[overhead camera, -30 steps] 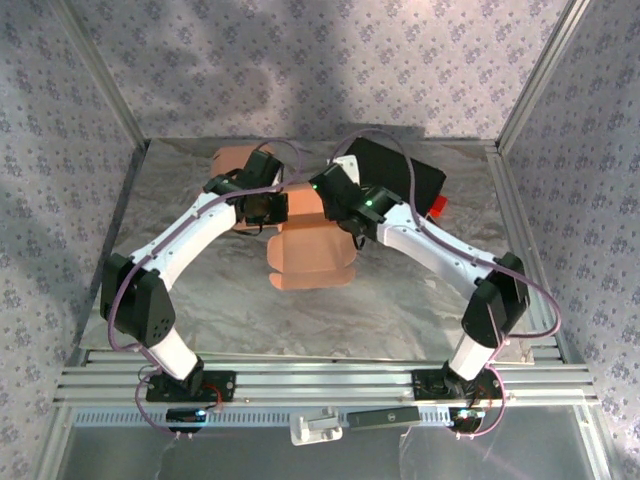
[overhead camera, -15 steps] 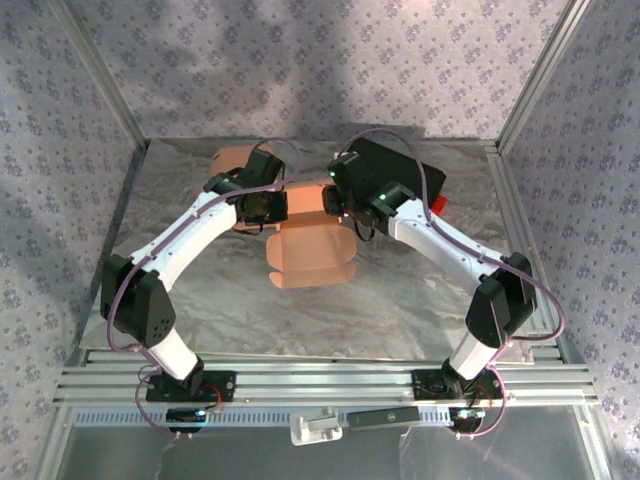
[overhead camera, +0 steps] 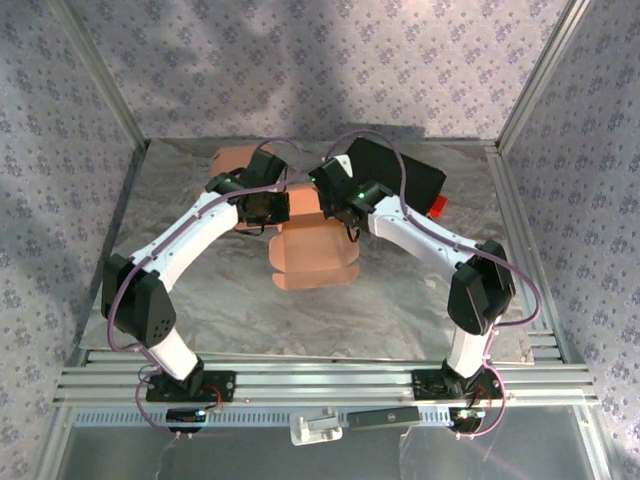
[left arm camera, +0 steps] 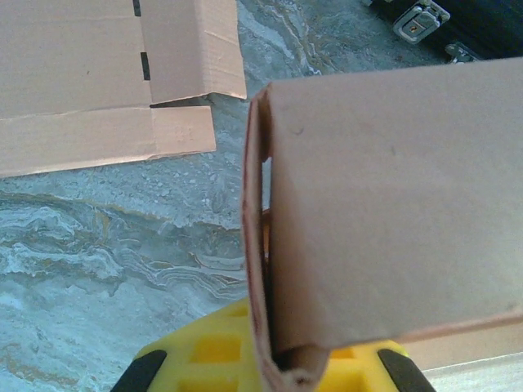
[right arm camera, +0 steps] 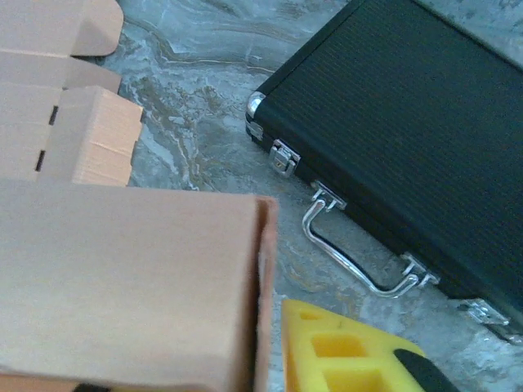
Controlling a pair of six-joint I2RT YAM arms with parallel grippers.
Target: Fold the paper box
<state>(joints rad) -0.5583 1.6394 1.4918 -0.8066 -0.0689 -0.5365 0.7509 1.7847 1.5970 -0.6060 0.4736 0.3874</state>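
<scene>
The brown paper box point(overhead camera: 312, 250) lies half folded in the middle of the table, its front flap flat toward me. My left gripper point(overhead camera: 268, 207) is at the box's left rear corner. In the left wrist view the gripper point(left arm camera: 282, 359) is shut on the upright left wall point(left arm camera: 255, 245), yellow fingers point(left arm camera: 208, 351) on either side. My right gripper point(overhead camera: 335, 205) is at the right rear corner. In the right wrist view its one visible yellow finger point(right arm camera: 343, 351) stands just outside the right wall point(right arm camera: 265, 278); the box panel point(right arm camera: 122, 286) hides the other finger.
A second flat cardboard blank point(overhead camera: 232, 160) lies at the back left, seen as well as flaps point(left arm camera: 98, 73). A black case point(overhead camera: 400, 175) with a metal handle point(right arm camera: 351, 245) sits at the back right, a red object point(overhead camera: 437, 206) beside it. Patterned walls enclose the table.
My right gripper has swung left onto the box's right rear wall and its jaws have narrowed. The right elbow has shifted left. The left gripper has kept its hold.
</scene>
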